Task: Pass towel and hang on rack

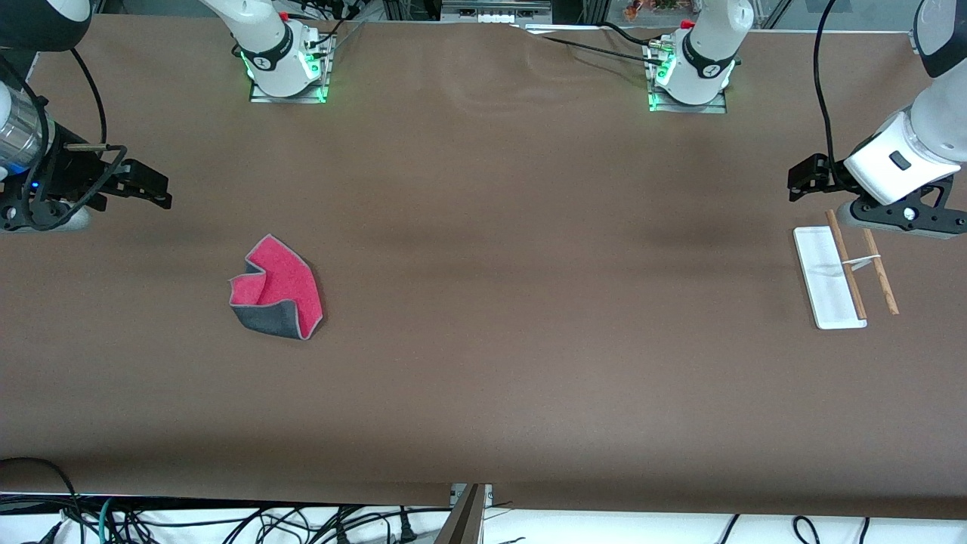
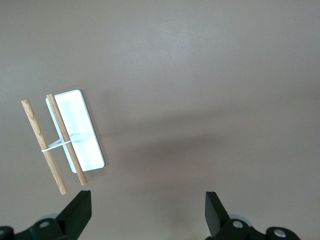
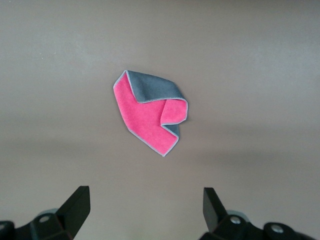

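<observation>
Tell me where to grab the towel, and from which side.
Probably from straight above with the open right hand, pinching the towel at its raised fold, where pink curls over. That ridge stands off the table; the rest lies flat, and nothing crowds it.
</observation>
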Controlling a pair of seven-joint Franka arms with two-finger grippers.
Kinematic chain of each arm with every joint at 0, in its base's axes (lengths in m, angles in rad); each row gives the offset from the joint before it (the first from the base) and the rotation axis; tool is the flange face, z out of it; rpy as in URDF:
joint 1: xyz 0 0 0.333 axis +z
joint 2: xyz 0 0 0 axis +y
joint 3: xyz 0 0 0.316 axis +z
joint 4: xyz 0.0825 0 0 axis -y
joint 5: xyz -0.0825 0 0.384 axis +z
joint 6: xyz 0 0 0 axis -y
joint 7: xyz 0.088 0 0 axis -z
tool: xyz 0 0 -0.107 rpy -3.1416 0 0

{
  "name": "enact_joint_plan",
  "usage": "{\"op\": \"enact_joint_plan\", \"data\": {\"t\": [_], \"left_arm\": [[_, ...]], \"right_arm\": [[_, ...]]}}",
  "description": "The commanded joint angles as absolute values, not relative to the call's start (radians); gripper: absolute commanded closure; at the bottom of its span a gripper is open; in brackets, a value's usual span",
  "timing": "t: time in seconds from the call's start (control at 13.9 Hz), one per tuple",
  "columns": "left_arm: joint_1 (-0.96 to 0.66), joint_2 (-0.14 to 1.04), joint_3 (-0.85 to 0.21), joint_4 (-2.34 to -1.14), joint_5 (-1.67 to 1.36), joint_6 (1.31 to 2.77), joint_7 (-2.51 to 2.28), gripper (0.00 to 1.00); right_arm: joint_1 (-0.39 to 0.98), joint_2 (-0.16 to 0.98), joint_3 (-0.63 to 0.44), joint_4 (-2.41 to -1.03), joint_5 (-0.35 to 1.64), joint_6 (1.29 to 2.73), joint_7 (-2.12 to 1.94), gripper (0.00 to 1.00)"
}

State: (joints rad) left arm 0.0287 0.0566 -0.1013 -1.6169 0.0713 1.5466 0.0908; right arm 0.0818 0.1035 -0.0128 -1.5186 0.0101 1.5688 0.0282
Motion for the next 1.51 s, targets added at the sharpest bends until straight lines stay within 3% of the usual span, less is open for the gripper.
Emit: {"op": "enact_joint_plan", "data": {"t": [0.0,1.44], "left_arm": [[0.037,0.052,-0.104,-1.612,0.058,1.539,0.092,0.0],[0.037,0.052,-0.104,-1.612,0.058,1.539,0.092,0.0]], "right_arm": [[0.083,0.103,-0.009,-1.502,0.015,1.554,0.035,0.0],[0.074,0.106,-0.02,-1.502,0.011,1.555,0.017,0.0]]}}
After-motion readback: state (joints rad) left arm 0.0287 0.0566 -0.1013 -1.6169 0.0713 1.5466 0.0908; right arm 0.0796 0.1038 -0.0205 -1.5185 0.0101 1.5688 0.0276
